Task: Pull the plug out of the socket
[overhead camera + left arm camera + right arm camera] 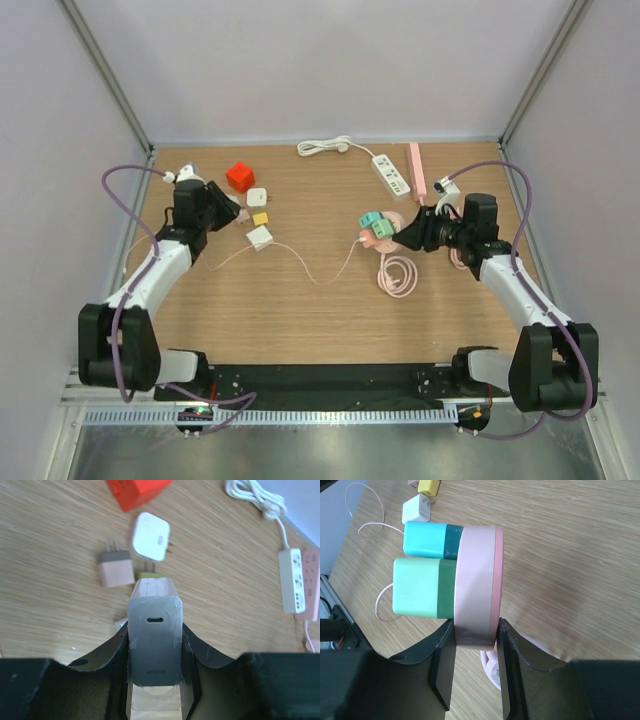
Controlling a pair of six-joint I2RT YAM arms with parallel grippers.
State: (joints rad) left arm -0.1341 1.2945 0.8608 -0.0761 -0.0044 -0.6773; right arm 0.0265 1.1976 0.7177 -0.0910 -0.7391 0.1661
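A round pink socket (477, 590) carries three plugs, one teal (427, 540), one light green (417, 586) and one salmon-pink, all seated in its face. My right gripper (475, 630) is shut on the socket's rim and holds it on edge; in the top view the gripper (405, 233) has the socket and plugs (375, 226) at centre right. My left gripper (155, 630) is shut on a grey charger block (154, 630) marked HONOR, with a pale wooden piece under it. In the top view the left gripper (226, 211) is at the far left, well apart from the socket.
Ahead of the left gripper lie a pink charger (116, 570), a white charger (150, 536), a red cube (240, 177), a yellow block (260, 218) and a white charger with a thin cable (259, 237). A white power strip (391, 174) and a pink strip (416, 170) lie at the back. A pink cable coil (398, 275) lies below the socket.
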